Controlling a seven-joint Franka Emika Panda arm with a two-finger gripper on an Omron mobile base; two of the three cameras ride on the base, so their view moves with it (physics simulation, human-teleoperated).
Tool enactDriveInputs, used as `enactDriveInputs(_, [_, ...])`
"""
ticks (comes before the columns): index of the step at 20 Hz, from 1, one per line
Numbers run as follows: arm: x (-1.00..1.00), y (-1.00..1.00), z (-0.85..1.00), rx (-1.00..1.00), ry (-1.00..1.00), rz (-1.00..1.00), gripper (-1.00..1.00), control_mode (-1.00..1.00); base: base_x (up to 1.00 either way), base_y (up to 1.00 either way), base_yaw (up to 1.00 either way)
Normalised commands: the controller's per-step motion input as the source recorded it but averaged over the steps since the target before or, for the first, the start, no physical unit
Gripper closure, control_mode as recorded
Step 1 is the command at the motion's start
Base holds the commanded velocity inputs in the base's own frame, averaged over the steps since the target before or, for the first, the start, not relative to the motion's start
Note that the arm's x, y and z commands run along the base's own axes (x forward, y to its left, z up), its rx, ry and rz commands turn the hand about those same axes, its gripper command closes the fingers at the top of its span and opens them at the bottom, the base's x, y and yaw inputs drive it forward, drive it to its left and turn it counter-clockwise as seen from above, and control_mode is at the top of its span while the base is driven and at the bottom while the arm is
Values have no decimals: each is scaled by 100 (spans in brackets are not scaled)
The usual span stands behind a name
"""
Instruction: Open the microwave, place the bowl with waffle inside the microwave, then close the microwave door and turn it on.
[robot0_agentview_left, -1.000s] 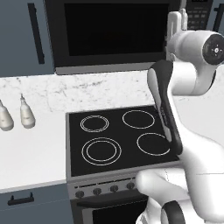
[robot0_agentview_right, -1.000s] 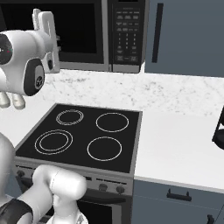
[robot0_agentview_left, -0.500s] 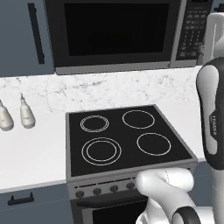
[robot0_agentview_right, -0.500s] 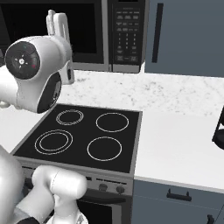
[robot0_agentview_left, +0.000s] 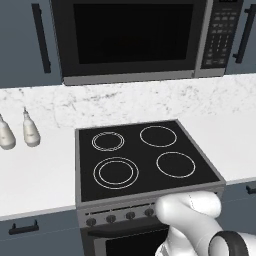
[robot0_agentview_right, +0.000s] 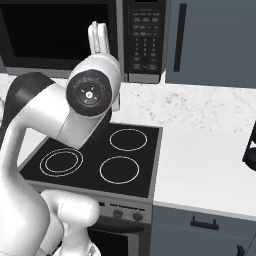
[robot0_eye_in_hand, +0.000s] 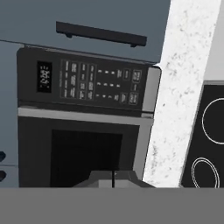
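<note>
At the bottom of the hand view, the gripper (robot0_eye_in_hand: 113, 178) has its two dark fingertips pressed together, with only a thin seam between them and nothing pinched. The tips sit in front of the dark glass of the microwave door (robot0_eye_in_hand: 85, 155), near the grey steel edge of the window; whether they touch the glass cannot be told. In the right base view the hand (robot0_agentview_right: 99, 40) stands upright before the microwave (robot0_agentview_right: 82, 37), close to the seam between door and keypad panel (robot0_agentview_right: 145, 36).

The microwave hangs against the wall above the marble counter (robot0_agentview_left: 150, 102), with blue-grey cabinets on both sides. Its door lies flush and shut. Below it the black stove (robot0_agentview_left: 142, 157) with four white rings lies bare. Two pale bottles (robot0_agentview_left: 20, 132) stand on the counter to the left of the stove, well apart from the arm. A dark object (robot0_agentview_right: 250, 147) sits at the counter's far right edge.
</note>
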Motion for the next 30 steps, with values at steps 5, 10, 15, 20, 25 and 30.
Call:
enactDriveInputs(5, [-1,-12,-12,-28,-3,12,100,-100,0,0,0])
enactDriveInputs(10, [0,-3,-11,-41,-4,21,100,-100,0,0,0])
enactDriveInputs(15, [0,-4,-21,-33,-13,24,100,-100,0,0,0])
enactDriveInputs(20, [0,-7,-24,-21,-24,9,100,-100,0,0,0])
enactDriveInputs(25, [4,0,-24,-9,-27,-13,100,-100,0,0,0])
enactDriveInputs(30, [11,7,-24,-10,-22,-11,100,-100,0,0,0])
